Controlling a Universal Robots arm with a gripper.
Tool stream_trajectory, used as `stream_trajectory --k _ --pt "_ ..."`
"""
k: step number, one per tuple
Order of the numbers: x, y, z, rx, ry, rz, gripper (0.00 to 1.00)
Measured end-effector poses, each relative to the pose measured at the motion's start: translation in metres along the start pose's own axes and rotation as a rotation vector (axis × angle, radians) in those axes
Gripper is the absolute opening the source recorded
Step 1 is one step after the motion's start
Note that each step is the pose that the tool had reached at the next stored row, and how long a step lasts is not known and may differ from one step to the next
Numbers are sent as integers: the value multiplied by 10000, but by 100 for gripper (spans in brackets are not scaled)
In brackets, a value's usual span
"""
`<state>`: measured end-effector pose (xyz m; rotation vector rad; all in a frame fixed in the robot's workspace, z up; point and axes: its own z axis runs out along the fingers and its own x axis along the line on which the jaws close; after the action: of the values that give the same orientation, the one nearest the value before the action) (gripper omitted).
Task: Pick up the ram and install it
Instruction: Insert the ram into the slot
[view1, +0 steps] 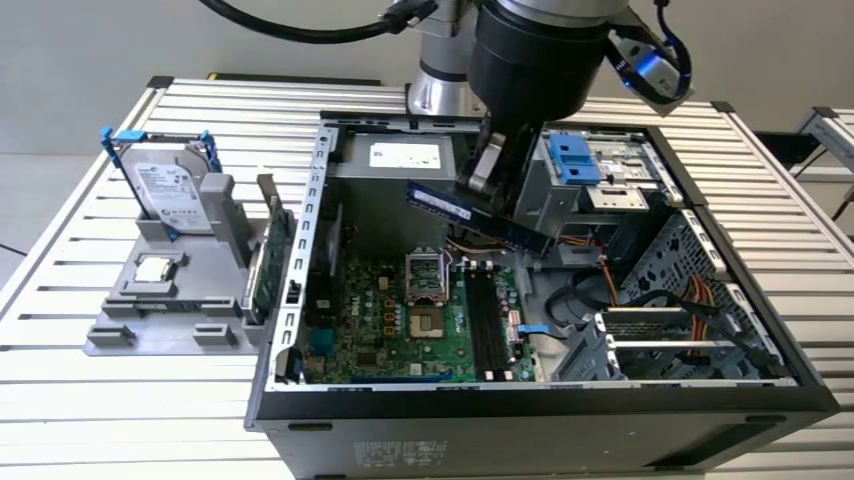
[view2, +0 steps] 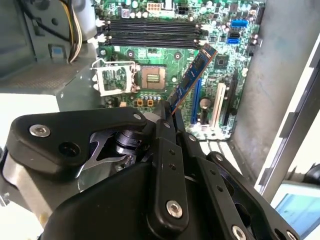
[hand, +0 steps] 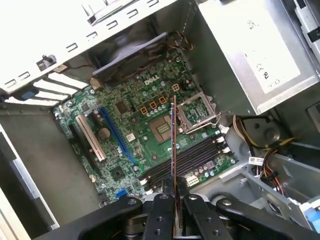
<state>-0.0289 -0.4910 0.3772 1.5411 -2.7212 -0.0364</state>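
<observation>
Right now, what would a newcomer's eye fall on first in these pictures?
The claw, shut on the ram, holds it slanted in the air above the open computer case. Beneath it lies the green motherboard with its dark memory slots empty. On the exterior view's left, a hard drive stands upright in a grey holder.

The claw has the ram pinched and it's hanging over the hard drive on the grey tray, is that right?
Not quite. The claw does have the ram pinched, but it hangs over the motherboard inside the open case, not over the hard drive on the grey tray, as the exterior view shows.
</observation>
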Motion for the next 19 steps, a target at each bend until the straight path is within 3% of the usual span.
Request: stream_trajectory --k 19 --pt "0 0 7 -2 -69 2523 0"
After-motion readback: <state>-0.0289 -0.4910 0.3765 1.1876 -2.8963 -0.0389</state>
